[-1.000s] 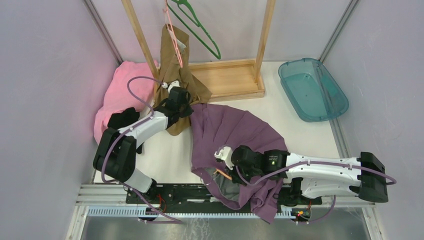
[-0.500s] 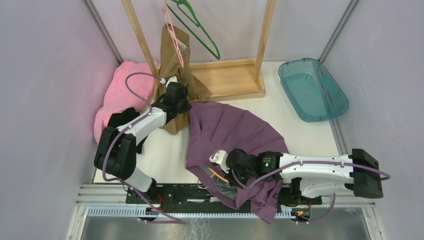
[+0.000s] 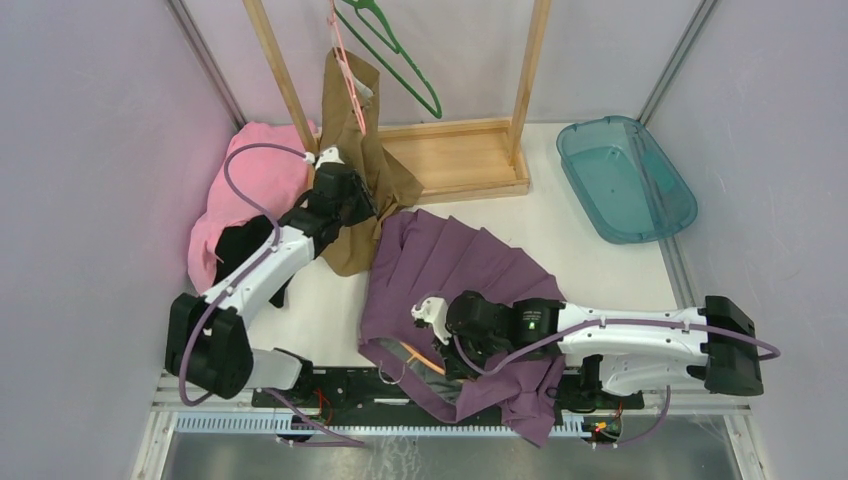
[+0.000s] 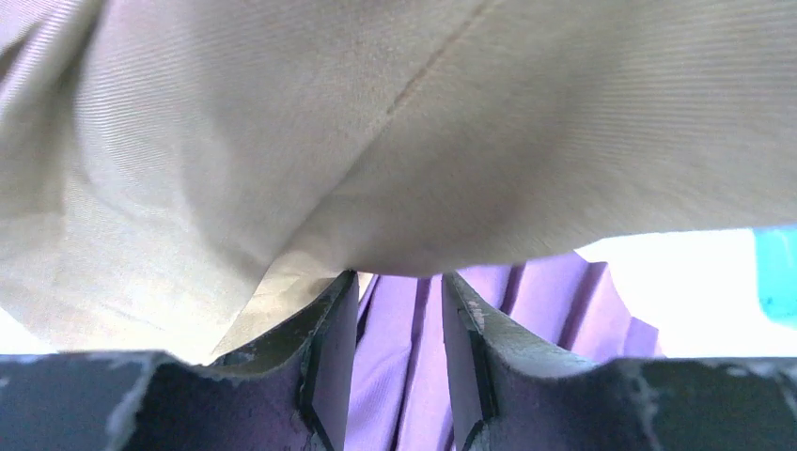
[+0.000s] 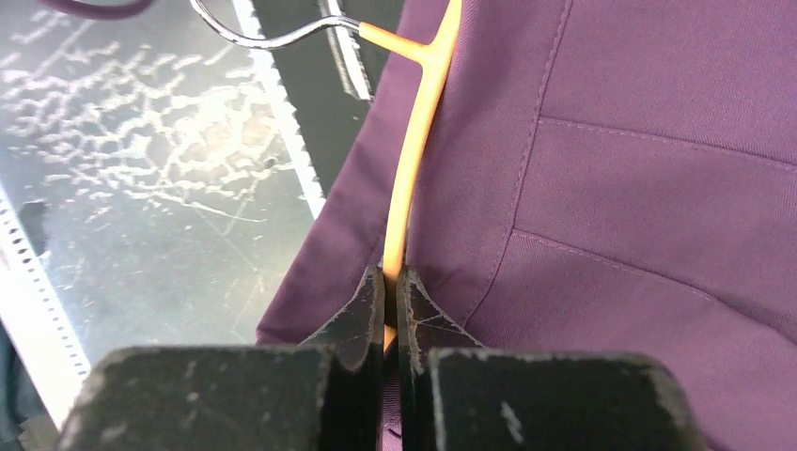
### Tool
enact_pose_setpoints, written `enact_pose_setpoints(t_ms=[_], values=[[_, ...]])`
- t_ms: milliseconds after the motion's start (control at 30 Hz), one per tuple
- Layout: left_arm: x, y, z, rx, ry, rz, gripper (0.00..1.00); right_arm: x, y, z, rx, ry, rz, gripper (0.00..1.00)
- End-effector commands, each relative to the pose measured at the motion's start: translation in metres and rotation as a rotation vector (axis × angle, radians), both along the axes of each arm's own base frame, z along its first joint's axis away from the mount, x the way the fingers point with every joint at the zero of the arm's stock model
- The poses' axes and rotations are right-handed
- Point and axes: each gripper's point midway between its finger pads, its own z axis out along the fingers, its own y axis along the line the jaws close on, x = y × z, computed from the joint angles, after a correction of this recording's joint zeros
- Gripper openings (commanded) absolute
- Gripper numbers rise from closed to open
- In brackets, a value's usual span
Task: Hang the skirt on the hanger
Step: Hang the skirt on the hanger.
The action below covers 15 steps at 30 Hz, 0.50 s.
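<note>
Since the last entry your left gripper (image 4: 399, 282) has drawn back toward the left and its jaws have parted partway. Nothing sits between them; the brown garment (image 4: 376, 141) hangs just over the tips. Your right gripper (image 5: 390, 277) has dragged the purple skirt (image 3: 455, 260) leftward. It is clamped tight on the orange hanger (image 5: 414, 160), which lies along the skirt's near edge. The skirt is spread on the table (image 3: 600, 270), far side touching the brown garment.
</note>
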Motion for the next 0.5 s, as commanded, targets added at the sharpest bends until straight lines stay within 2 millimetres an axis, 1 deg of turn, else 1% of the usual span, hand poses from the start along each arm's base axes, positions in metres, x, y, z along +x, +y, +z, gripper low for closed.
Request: enact_pose_setpoints(t_ms=[0, 133, 233, 467], values=[[-0.005, 0.012, 0.043, 0.018, -0.094, 0.007, 0.45, -0.009, 0.032, 0.079, 0.270, 0.038, 0.032, 0.01], [-0.013, 0.016, 0.058, 0.011, -0.113, 0.009, 0.45, -0.008, 0.030, 0.108, 0.336, 0.081, 0.023, 0.01], [-0.018, 0.017, 0.063, 0.009, -0.116, 0.008, 0.45, -0.004, 0.028, 0.130, 0.400, 0.126, 0.008, 0.01], [-0.033, 0.028, 0.078, 0.012, -0.148, 0.031, 0.44, 0.016, 0.023, 0.169, 0.541, 0.207, -0.048, 0.01]])
